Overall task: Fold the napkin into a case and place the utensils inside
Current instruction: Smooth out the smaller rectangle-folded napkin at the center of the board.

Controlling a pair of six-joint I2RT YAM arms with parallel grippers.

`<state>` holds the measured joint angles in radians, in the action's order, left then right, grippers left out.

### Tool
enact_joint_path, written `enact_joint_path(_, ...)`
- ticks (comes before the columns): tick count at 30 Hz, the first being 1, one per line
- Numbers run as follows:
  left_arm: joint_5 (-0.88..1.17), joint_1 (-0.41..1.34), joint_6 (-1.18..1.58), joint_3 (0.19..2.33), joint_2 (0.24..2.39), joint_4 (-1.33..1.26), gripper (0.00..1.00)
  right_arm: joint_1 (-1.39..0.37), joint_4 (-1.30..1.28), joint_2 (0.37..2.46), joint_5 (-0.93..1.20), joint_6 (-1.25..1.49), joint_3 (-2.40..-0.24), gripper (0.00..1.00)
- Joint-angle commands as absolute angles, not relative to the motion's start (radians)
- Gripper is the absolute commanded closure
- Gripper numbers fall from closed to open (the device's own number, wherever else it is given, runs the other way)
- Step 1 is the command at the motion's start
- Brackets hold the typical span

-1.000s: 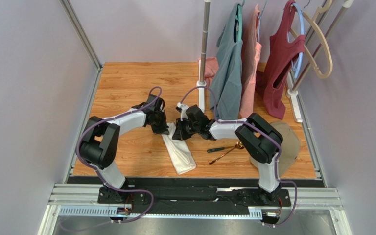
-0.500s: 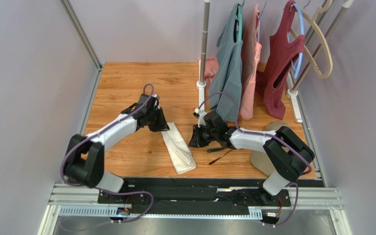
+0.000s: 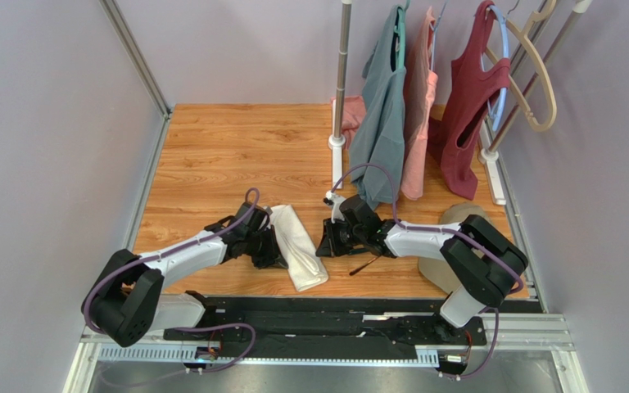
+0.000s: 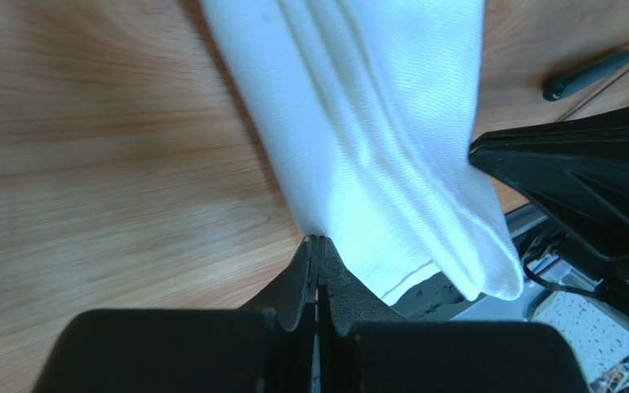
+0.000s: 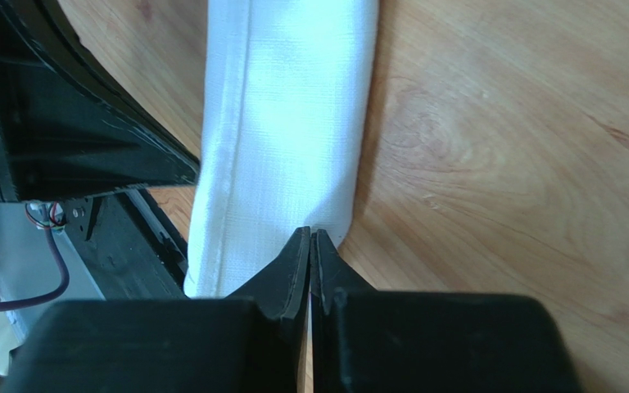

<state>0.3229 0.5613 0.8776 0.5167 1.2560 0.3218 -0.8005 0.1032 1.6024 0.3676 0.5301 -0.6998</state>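
Note:
The white napkin lies folded into a long narrow strip on the wooden table, also seen in the left wrist view and the right wrist view. My left gripper is shut, its tips touching the strip's left edge. My right gripper is shut, its tips at the strip's right edge. The utensils lie right of the napkin, mostly hidden under my right arm. One dark handle shows in the left wrist view.
A garment rack with hanging clothes and its pole base stand at the back. A beige cap lies at the right under my right arm. The black mounting rail runs along the near table edge.
Both grippers have moved from the napkin's far end toward me. They now sit on either side of its near half. The right arm now covers most of the utensils.

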Motion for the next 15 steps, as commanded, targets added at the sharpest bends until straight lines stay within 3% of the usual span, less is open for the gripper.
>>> enact_joint_path(1, 0.305, 0.598, 0.953, 0.514, 1.275, 0.209, 1.0, -0.836, 0.164, 1.566, 0.341, 0.563, -0.696, 0.98)
enact_joint_path(15, 0.275, 0.643, 1.006, 0.434, 1.316, 0.109, 1.0, -0.919, 0.193, 1.601, 0.313, 0.621, -0.709, 0.99)
